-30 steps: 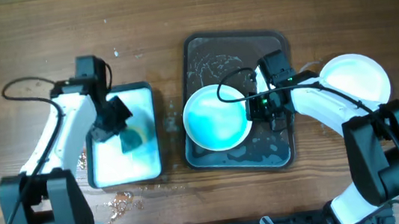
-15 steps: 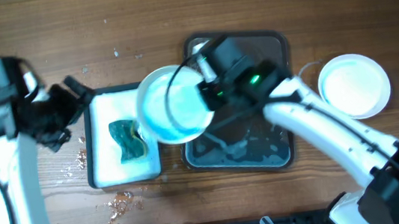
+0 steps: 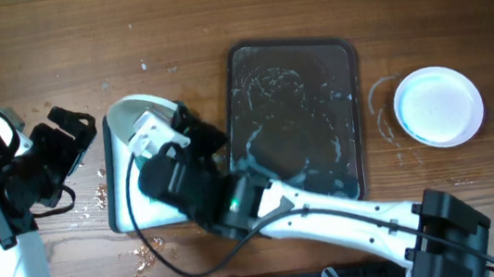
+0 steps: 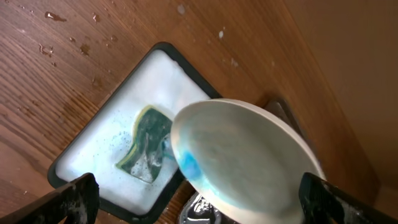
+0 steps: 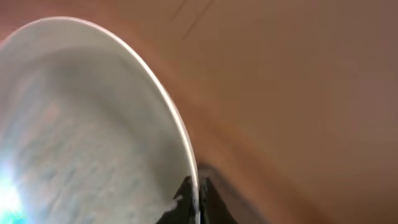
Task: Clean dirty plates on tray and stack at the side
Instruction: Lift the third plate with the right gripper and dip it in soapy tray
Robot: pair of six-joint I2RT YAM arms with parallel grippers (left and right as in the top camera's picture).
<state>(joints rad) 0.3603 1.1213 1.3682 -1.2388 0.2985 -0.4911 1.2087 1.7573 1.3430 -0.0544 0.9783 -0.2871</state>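
Note:
A white plate (image 4: 249,155) with a blue smear on its lower edge hangs tilted over the small white-bottomed tray (image 4: 93,149). My right gripper (image 5: 198,198) is shut on its rim, and the plate (image 5: 81,124) fills the left half of that wrist view. From overhead only the plate's rim (image 3: 131,105) shows past the right arm (image 3: 235,196). My left gripper (image 3: 70,154) stands wide open to the left of the small tray, its fingers (image 4: 74,199) apart with nothing between them. The dark grey tray (image 3: 297,123) holds only wet streaks. A cleaner plate (image 3: 437,106) lies on the table at the right.
A green and yellow sponge (image 4: 144,144) lies in suds in the small tray (image 3: 117,209). Water drops spot the wood to the left of and below that tray. The right arm reaches across the table's front, from the lower right.
My right arm lifted the plate off the dark tray and carried it left over the small tray. My left gripper opened, left the sponge and drew back to the left.

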